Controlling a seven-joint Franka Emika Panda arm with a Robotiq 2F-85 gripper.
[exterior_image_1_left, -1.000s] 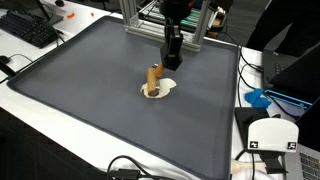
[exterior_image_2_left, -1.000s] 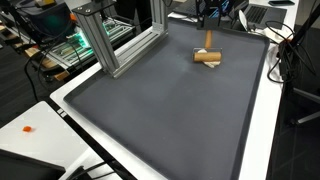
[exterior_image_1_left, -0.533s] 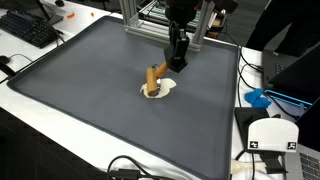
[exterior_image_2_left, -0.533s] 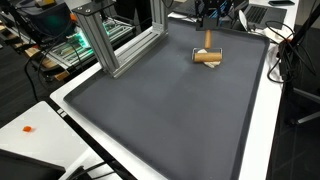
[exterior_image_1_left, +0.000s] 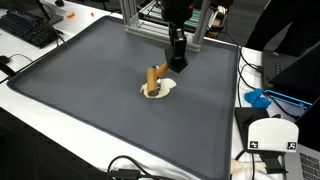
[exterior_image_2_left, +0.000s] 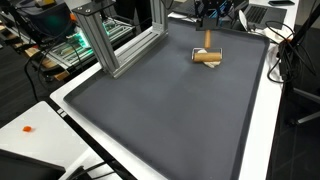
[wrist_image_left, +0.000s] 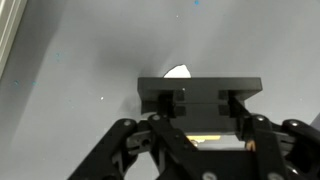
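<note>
Brown roller lies on its side on the white dough (exterior_image_1_left: 170, 87) on the tabletop (exterior_image_1_left: 90, 70) — our gripper (exterior_image_1_left: 176, 64) holds it by its handle. Looks like the rolling; next we'd need to go on with it.

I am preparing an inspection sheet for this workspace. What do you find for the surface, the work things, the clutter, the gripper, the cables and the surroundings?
Surface: dark grey mat lying flat on a white table; no spill seen.
Job's things: brown cylinder lying on its side on a small white piece.
Clutter: small orange bit on the table; blue item beside the mat.
Gripper: gripper is closed on the handle rising from the cylinder, holding it.
Cables: black cables along the mat's edge.
Surroundings: aluminium frame, keyboard, white device.
</note>
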